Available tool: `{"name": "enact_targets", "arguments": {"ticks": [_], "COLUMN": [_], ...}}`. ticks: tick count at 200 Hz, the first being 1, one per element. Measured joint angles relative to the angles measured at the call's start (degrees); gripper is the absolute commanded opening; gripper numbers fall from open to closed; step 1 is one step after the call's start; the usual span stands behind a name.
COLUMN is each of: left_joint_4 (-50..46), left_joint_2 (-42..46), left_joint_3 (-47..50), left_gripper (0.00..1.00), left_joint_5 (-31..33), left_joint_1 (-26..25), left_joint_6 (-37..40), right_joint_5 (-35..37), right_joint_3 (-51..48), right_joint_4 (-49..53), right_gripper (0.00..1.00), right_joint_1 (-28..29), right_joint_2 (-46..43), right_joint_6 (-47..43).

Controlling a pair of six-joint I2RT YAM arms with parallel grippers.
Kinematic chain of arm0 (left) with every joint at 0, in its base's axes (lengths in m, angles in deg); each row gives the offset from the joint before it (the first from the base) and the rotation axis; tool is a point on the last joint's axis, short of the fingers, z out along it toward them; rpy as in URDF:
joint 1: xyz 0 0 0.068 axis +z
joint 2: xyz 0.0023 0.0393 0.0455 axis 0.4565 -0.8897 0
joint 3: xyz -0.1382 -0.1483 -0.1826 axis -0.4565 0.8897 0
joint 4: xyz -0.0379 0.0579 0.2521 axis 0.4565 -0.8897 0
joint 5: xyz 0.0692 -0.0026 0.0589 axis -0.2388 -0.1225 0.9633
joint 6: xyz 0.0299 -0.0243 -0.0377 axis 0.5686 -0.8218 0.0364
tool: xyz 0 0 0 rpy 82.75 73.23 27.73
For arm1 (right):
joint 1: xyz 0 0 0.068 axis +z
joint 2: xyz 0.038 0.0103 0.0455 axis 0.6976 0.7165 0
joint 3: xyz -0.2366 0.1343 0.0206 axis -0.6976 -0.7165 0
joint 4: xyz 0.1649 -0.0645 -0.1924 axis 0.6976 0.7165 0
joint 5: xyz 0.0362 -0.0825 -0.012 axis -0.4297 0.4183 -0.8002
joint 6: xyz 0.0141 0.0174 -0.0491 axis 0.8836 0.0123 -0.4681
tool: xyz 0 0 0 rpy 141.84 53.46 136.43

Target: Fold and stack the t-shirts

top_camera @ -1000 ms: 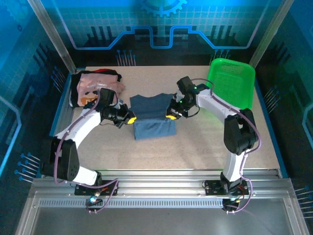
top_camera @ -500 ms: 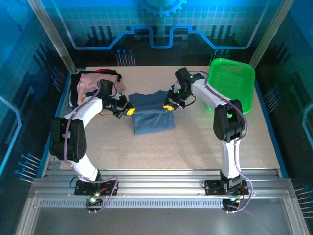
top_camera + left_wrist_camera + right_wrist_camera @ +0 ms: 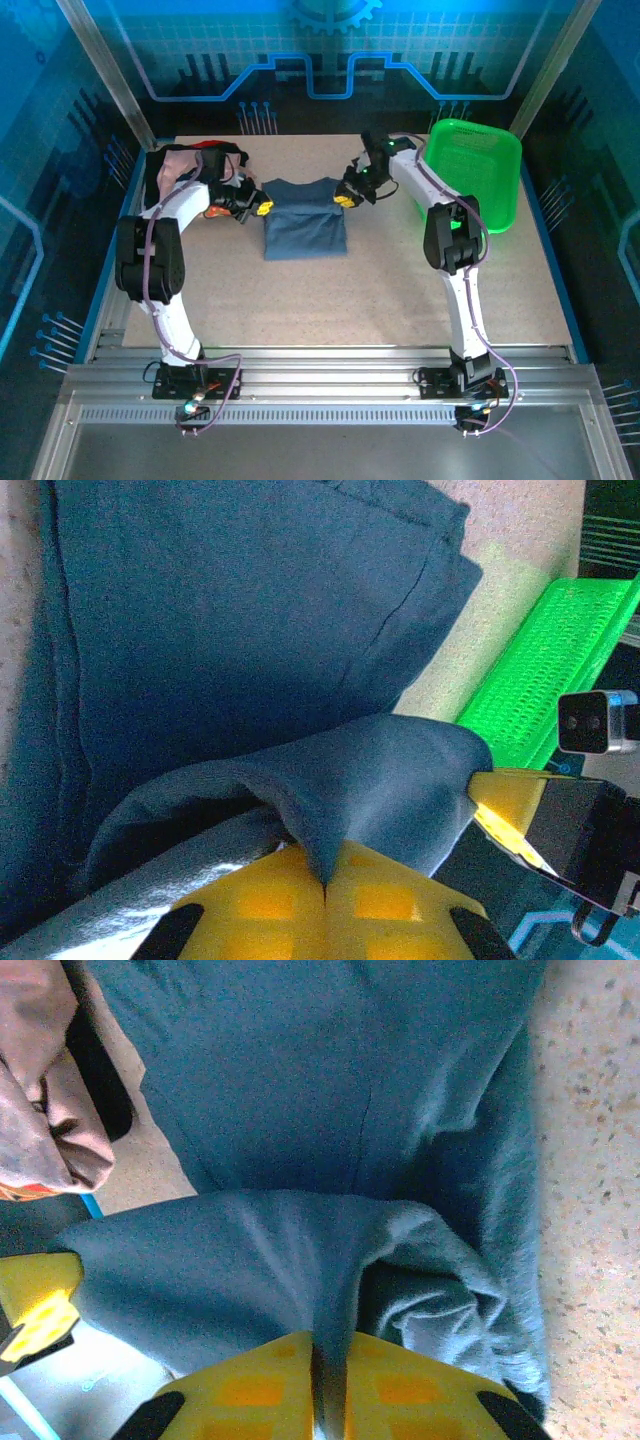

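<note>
Pinching the blue shirt [image 3: 305, 228] by its left side in the left hand [image 3: 262, 208]. Gripping its right side in the right hand [image 3: 343, 198].

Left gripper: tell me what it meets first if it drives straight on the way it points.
The left gripper would first push into the slate-blue t-shirt it pinches. Beyond that fold the right gripper faces it, probably next; depth is unclear.
</note>
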Motion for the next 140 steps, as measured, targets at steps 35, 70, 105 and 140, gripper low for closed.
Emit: {"name": "enact_targets", "arguments": {"ticks": [35, 70, 105, 140], "left_joint_4": [3.85, 5.64, 7.43, 9.66], "left_joint_2": [-2.12, -6.56, -10.69, -14.19], "left_joint_3": [-0.22, -3.15, -7.98, -11.78], "left_gripper": [0.00, 0.00, 0.00, 0.00], "left_joint_5": [-0.98, -2.05, -3.32, -4.48], "left_joint_1": [1.75, 2.29, 2.45, 3.08], "left_joint_6": [-1.66, -3.02, -4.46, -6.71], "right_joint_5": [-0.85, -1.92, -1.95, -1.36], "right_joint_3": [3.85, 6.95, 7.80, 9.70], "right_joint_4": [-0.31, -2.47, -5.75, -6.99], "right_gripper": [0.13, 0.10, 0.18, 0.52], "right_joint_1": [-0.39, -0.44, -0.55, -0.94], "right_joint_2": [1.97, 5.55, 8.90, 9.94], "right_joint_6": [2.10, 4.63, 8.00, 8.26]}}
